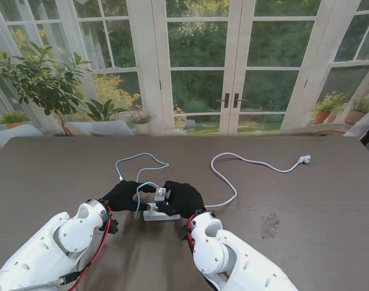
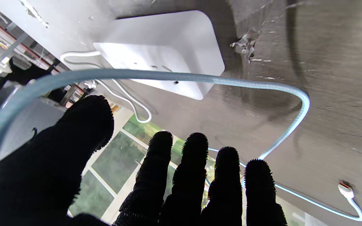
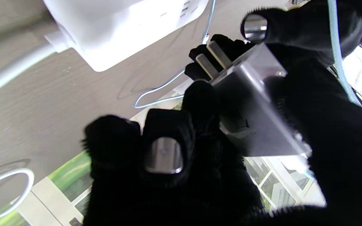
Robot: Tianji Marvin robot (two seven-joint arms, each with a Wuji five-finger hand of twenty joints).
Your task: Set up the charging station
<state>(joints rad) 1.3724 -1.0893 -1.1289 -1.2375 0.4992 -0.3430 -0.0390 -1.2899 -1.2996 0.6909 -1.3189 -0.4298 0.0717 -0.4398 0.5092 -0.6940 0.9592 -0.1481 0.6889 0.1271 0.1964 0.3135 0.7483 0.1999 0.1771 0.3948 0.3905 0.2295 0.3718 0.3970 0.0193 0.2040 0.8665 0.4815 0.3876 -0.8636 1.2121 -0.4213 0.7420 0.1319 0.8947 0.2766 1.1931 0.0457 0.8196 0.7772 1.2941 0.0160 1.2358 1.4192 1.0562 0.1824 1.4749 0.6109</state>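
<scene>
Both white arms come up from the near corners of the dark wood table (image 1: 51, 176), black-gloved hands meeting mid-table. Left hand (image 1: 125, 196) sits just left of the power strip (image 1: 160, 214); in its wrist view the fingers (image 2: 189, 175) are straight and spread, nothing pinched, the light blue cable (image 2: 181, 77) looping across in front of the thumb, touching or not I cannot tell. Blue cable (image 1: 139, 165) runs in loops farther from me, its small white connector (image 2: 344, 189) lying on the table. Power strip lies flat between the hands, close under them. Right hand (image 1: 183, 197) is closed around the charger adapter (image 3: 256, 110), thumb on one side, fingers (image 3: 165, 141) on the other, adapter's two metal prongs (image 3: 212, 59) pointing toward the strip (image 3: 121, 28) but apart from it. White power cord (image 1: 232, 176) curves off right, its plug (image 1: 304, 160) lying unplugged well apart, far right.
</scene>
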